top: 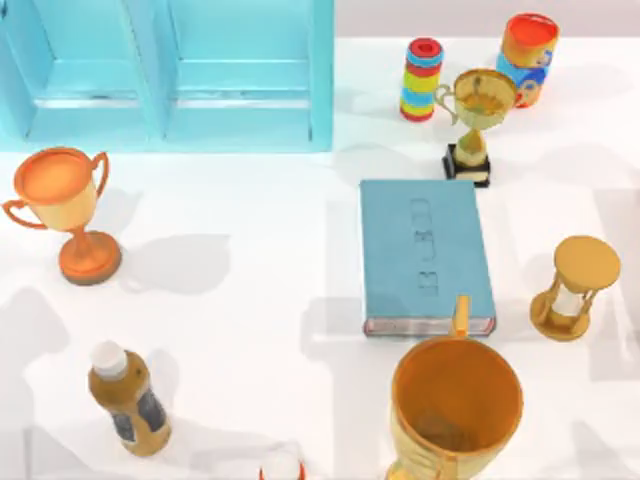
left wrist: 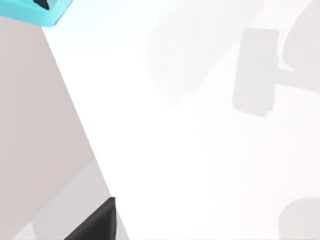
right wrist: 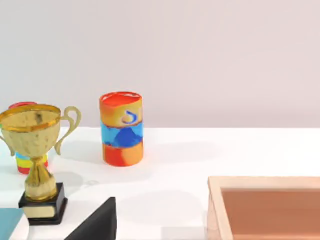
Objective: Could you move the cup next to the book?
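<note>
**Q:** Fig. 1, top view. Where do the task's things lie?

**A:** The book (top: 427, 257) lies flat, teal cover up, white page edges toward the near side. Where the cup is cannot be told from these frames. Nothing standing beside the book has a small, handleless, coppery form.

**Q:** What does stand around the book?

**A:** At its near edge is a large orange-gold mug (top: 455, 410), whose handle meets that edge. Just beyond its far right corner is a gold trophy (top: 478, 112). Farther behind that are a ring stack (top: 423, 79) and a painted can (top: 528, 52). To the book's right is an hourglass (top: 574, 287). Well to its left are an orange trophy (top: 62, 208) and a bottle (top: 127, 397). A blue cabinet (top: 165, 75) stands beyond its far left corner.

**Q:** And the arms?

**A:** A dark wedge at the frame edge of each wrist view is probably part of the left gripper (left wrist: 95, 225) and the right gripper (right wrist: 97, 222). Whether either claw is wide, narrow or holding something cannot be told. The right wrist view looks past a corner of the book toward the gold trophy and the painted can. The left wrist view faces bare table (left wrist: 190, 150).

**Q:** Progress?

**A:** Judged at the outset. The placement beside the book is not yet done, so finding, grasping, carrying and setting down the cup all appear to remain.
</note>
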You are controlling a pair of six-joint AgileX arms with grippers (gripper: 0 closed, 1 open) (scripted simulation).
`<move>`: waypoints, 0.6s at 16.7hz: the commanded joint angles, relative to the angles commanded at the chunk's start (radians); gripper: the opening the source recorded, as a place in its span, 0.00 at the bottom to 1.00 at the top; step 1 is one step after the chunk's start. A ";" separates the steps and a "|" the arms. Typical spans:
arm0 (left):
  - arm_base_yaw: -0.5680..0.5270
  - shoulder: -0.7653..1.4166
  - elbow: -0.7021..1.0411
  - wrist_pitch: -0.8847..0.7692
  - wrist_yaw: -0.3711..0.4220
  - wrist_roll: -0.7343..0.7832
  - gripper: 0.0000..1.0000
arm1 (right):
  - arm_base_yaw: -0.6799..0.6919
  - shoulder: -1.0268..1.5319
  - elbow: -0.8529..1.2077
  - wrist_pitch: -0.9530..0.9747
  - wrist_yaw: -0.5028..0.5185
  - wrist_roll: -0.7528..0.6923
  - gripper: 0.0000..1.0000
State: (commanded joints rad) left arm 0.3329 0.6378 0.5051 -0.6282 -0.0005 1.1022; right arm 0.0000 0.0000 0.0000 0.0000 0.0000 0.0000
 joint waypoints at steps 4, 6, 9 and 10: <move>0.116 0.221 0.175 -0.218 0.000 0.382 1.00 | 0.000 0.000 0.000 0.000 0.000 0.000 1.00; 0.169 0.324 0.257 -0.319 0.000 0.560 1.00 | 0.000 0.000 0.000 0.000 0.000 0.000 1.00; 0.240 0.460 0.364 -0.453 0.000 0.795 1.00 | 0.000 0.000 0.000 0.000 0.000 0.000 1.00; 0.261 0.500 0.396 -0.493 0.000 0.864 1.00 | 0.000 0.000 0.000 0.000 0.000 0.000 1.00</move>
State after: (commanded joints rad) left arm 0.5940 1.1378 0.9010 -1.1208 -0.0010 1.9659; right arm 0.0000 0.0000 0.0000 0.0000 0.0000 0.0000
